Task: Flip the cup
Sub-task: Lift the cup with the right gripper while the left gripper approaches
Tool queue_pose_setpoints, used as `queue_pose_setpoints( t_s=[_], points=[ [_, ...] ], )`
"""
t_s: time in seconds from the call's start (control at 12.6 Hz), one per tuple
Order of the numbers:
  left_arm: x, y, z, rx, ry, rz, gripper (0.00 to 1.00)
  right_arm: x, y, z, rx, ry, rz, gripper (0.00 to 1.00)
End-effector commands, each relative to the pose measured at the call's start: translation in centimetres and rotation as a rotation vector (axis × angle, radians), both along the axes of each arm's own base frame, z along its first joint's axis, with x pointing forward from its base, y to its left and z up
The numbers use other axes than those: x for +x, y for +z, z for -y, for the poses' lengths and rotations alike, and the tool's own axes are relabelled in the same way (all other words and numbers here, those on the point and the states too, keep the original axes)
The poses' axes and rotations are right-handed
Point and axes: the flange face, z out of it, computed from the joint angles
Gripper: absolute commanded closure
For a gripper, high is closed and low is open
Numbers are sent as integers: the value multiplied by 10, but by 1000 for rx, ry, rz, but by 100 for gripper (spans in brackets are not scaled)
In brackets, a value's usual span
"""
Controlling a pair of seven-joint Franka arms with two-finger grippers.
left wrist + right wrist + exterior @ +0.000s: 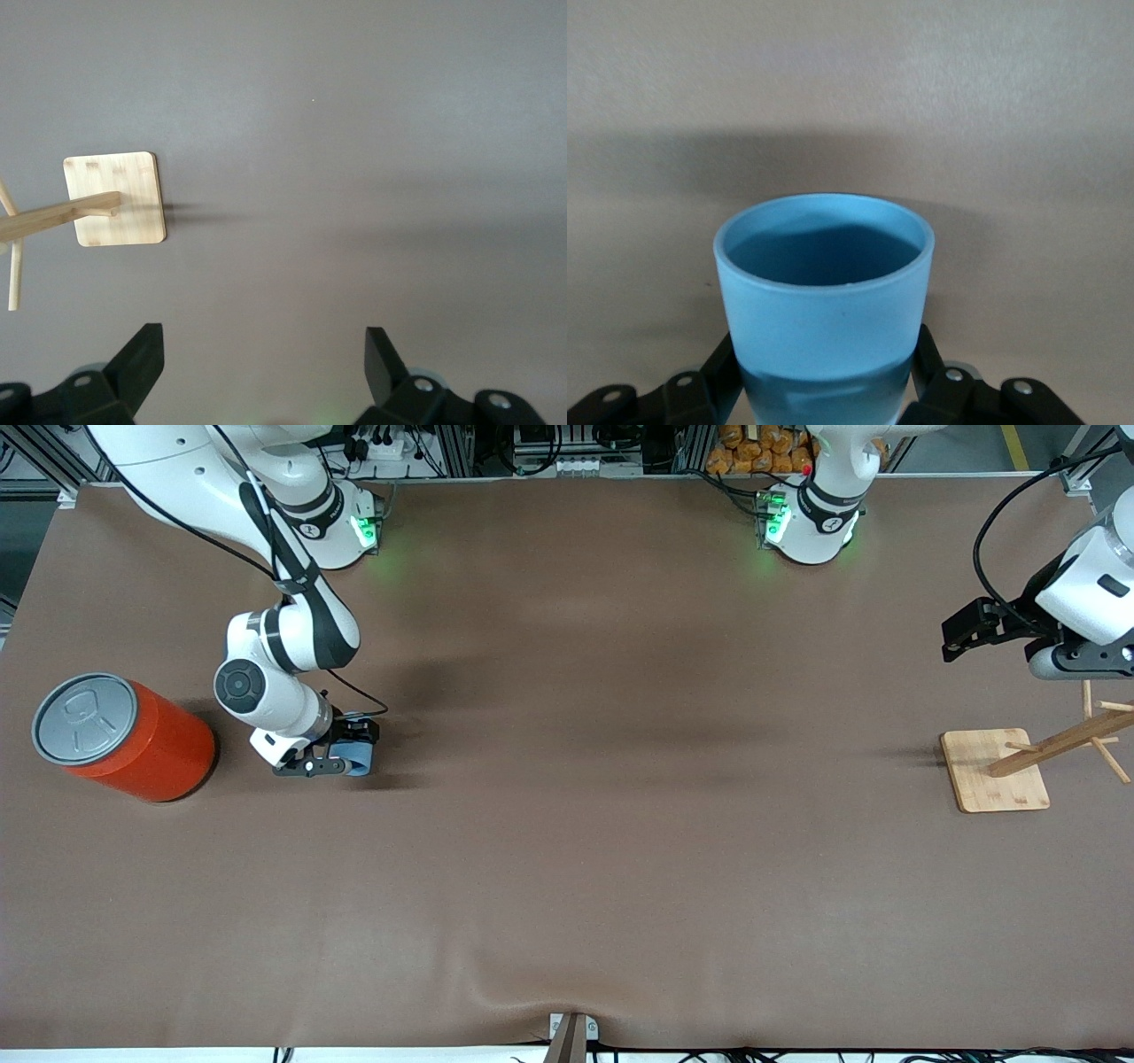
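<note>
Right wrist view: right gripper [824, 381] clamped on the cup [824, 292], low over the table [567, 824] beside the orange can [124, 735] | step: grasp made | next: lift, then turn it over | left gripper [264, 363] spread wide, waiting above the wooden stand [115, 211].

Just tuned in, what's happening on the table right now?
The right gripper is down at the table beside the orange-red can, shut on the light-blue cup, which lies on its side with its mouth pointing away from the gripper. The left gripper waits, open, up in the air near the wooden peg stand.
</note>
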Motion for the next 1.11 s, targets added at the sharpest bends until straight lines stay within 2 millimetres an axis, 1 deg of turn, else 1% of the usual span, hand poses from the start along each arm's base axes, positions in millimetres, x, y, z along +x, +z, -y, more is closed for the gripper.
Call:
queue_pose_setpoints(
  t_s=[0.0, 0.16, 0.24, 0.32, 0.4, 0.48, 0.56, 0.63, 0.71, 0.79, 0.87, 0.95, 1.03],
  points=[
    [4, -6, 0, -20, -19, -2, 0, 25, 31, -22, 18, 15, -5, 100],
    [4, -8, 0, -19, -19, -5, 0, 56, 88, -69, 24, 103, -87, 100],
    [4, -8, -1, -19, -20, -5, 0, 73, 113, -108, 45, 198, -68, 100],
    [4, -8, -1, -19, -20, -7, 0, 83, 127, -145, 65, 262, -45, 100],
    [4, -10, -1, -19, -22, -8, 0, 88, 138, -183, 90, 317, -9, 100],
    [5, -10, -1, -20, -20, -4, 0, 81, 134, -227, 105, 399, 11, 100],
    [5, -14, -1, -19, -20, -8, 0, 67, 127, -287, 118, 499, 49, 100],
    [7, -21, -1, -20, -20, -14, 0, 61, 127, -329, 113, 578, 97, 100],
    [12, -35, -1, -22, -20, -40, 0, 60, 126, -349, 65, 723, 148, 100],
    [22, -55, 1, -52, -17, -73, 0, 56, 120, -370, 49, 948, 178, 100],
    [32, -77, 7, -117, -8, -103, 0, 42, 114, -393, 62, 1100, 195, 100],
    [43, -104, 12, -193, 11, -152, 0, 21, 106, -415, 46, 1177, 195, 100],
    [53, -130, 18, -264, 31, -193, 0, 5, 88, -434, 3, 1272, 195, 100]
  ],
)
